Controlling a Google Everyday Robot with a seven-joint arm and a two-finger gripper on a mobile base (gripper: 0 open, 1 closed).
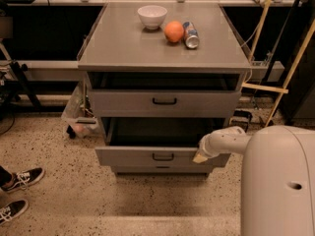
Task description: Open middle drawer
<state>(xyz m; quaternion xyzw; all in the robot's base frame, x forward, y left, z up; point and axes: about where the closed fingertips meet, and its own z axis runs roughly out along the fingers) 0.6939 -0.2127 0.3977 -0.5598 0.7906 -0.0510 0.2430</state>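
The grey cabinet [162, 43] has three drawers. The middle drawer [128, 156] stands pulled out toward me. Its flat grey front carries a small black bar handle [163, 157], and its dark inside shows behind the front panel. The top drawer [123, 103] above it sits slightly out. The bottom drawer [162, 170] is mostly hidden under the middle one. My gripper [200, 156], at the end of the white arm [226, 141], is at the right end of the middle drawer's front, against its top edge.
A white bowl [152, 16], an orange [173, 31] and a can [190, 35] lie on the cabinet top. A clear plastic bin [78, 117] stands left of the cabinet. Two shoes [17, 193] are at the lower left, wooden poles [290, 68] at the right, and my white body [280, 181] at the lower right.
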